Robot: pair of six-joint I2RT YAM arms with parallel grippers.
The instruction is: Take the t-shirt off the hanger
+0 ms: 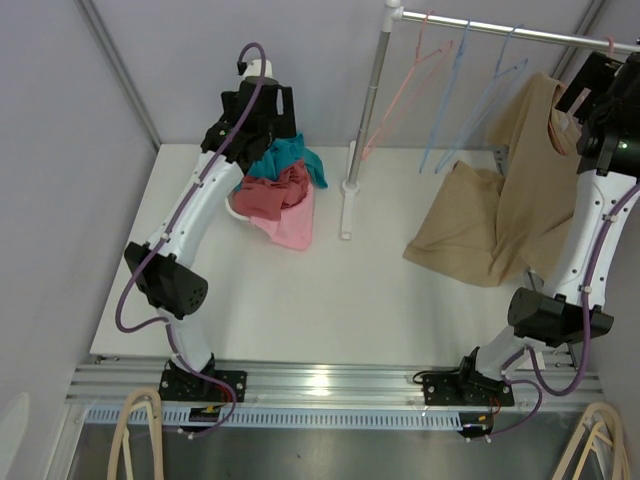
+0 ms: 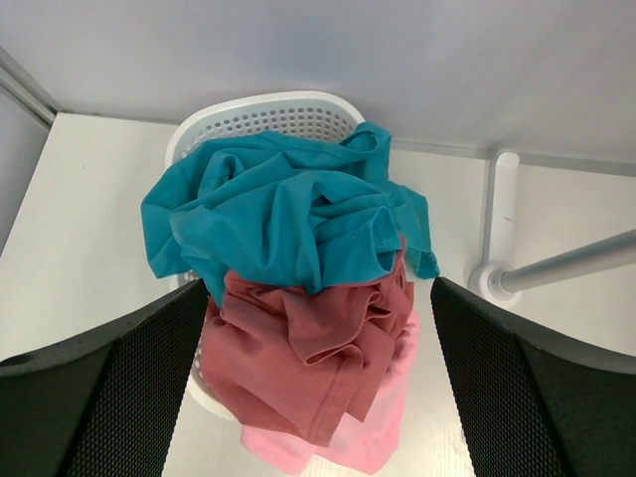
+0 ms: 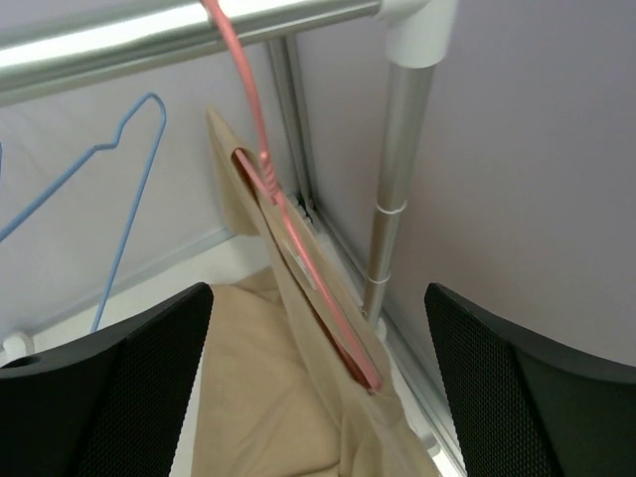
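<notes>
1. Top view: a tan t-shirt (image 1: 510, 200) hangs at the far right end of a metal rail (image 1: 500, 30). Its lower part is spread on the white desk (image 1: 400, 310). Only the hook and part of an arm of its pink hanger (image 1: 608, 43) show here. The right arm (image 1: 585, 240) reaches up beside the shirt's right edge, and the right jaws are too hidden here to judge. Three bare hangers (image 1: 455, 100) hang further left on the rail. At far left, the left arm (image 1: 195, 205) is bent over a heap of clothes (image 1: 285, 190) in a white basket (image 1: 236, 209).

2. Left wrist view: the left jaws stand wide apart with nothing between them, their black fingers (image 2: 99, 397) on either side of the basket below. A teal garment (image 2: 288, 219) lies on top, a red one (image 2: 318, 348) under it, and a pink one (image 2: 378, 427) spills over the near rim.

3. Right wrist view: the right jaws are spread wide and grip nothing. The pink hanger, hooked on the rail, runs down inside the t-shirt's neck opening. Shirt and hanger sit between the fingers (image 3: 109, 388), clear of both. A blue hanger (image 3: 119, 169) hangs to the left, and the rail's upright post (image 3: 397, 179) stands to the right.
</notes>
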